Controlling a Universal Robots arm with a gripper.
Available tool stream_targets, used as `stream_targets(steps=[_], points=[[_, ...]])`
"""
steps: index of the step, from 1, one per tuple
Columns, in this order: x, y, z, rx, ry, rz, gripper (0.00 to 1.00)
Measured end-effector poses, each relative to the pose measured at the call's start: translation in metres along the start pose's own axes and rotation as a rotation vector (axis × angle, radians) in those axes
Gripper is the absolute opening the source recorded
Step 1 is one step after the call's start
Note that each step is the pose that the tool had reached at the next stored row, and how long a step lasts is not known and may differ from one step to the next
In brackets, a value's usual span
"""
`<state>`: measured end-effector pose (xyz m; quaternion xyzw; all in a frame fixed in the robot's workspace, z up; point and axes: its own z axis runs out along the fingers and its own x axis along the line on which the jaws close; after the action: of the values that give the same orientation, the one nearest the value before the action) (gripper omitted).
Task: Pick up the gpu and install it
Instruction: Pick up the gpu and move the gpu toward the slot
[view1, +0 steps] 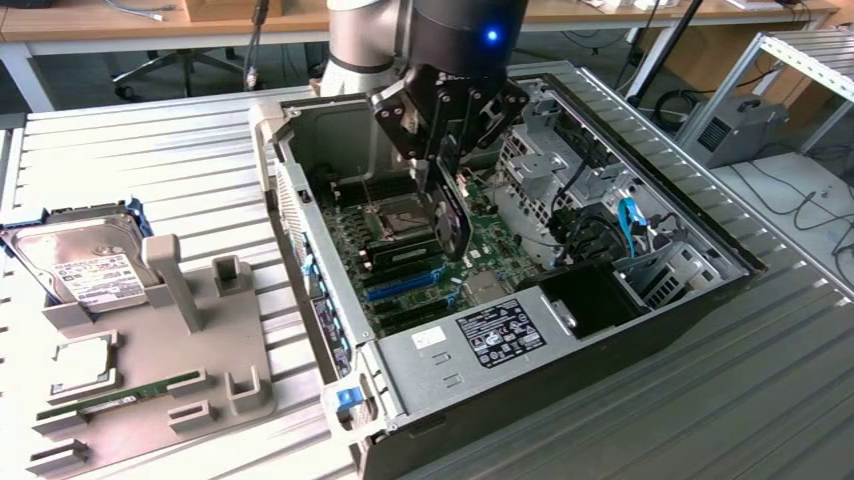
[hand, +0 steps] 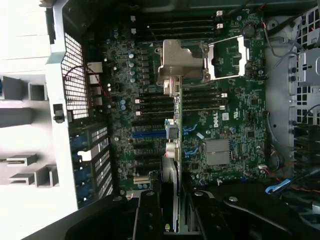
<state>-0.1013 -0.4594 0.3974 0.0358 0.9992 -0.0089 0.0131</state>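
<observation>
Currently held: the gpu (view1: 451, 215) is clamped on edge between the jaws of the gripper (view1: 447, 120) and hangs upright beneath it.
Position: the card is suspended inside the open computer case (view1: 296, 230), just above the motherboard (view1: 487, 235), beside the processor socket (view1: 400, 215) and apart from the blue slots (view1: 400, 288).
Task status: the card is lifted but not yet seated in any slot.
Risk: if the card's edge is lowered out of line with its slot, board parts could be struck or the connector jammed. The blue cable (view1: 627, 215) nearby could be snagged.
</observation>
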Motion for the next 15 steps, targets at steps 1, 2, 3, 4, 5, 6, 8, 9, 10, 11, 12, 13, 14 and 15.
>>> stream_targets(steps=[1, 2, 3, 4, 5, 6, 8, 9, 10, 11, 12, 13, 14, 15], points=[[-0.002, 0.0003, 0.0003, 0.0003, 0.0, 0.0, 0.26], [-0.003, 0.0005, 0.0006, 0.0007, 0.0, 0.0, 0.26], [-0.005, 0.0008, 0.001, 0.0009, 0.0, 0.0, 0.26], [-0.006, 0.001, 0.0013, 0.0013, -0.0001, 0.0, 0.26], [-0.008, 0.0013, 0.0017, 0.0019, -0.0001, 0.0, 0.26], [-0.009, 0.0015, 0.002, 0.0023, -0.0001, 0.0, 0.26], [-0.012, 0.0021, 0.0026, 0.003, -0.0002, 0.0, 0.26], [-0.014, 0.0024, 0.0029, 0.0033, -0.0002, 0.0, 0.26], [-0.016, 0.0026, 0.0032, 0.0035, -0.0003, 0.0, 0.26], [-0.017, 0.0029, 0.0036, 0.0039, -0.0002, 0.0, 0.26], [-0.019, 0.0032, 0.0039, 0.0041, -0.0003, 0.0, 0.26], [-0.02, 0.0034, 0.0042, 0.0044, -0.0003, 0.0, 0.26], [-0.022, 0.0036, 0.0045, 0.0045, -0.0003, 0.0, 0.26], [-0.023, 0.0039, 0.0048, 0.0047, -0.0003, 0.0, 0.26]])
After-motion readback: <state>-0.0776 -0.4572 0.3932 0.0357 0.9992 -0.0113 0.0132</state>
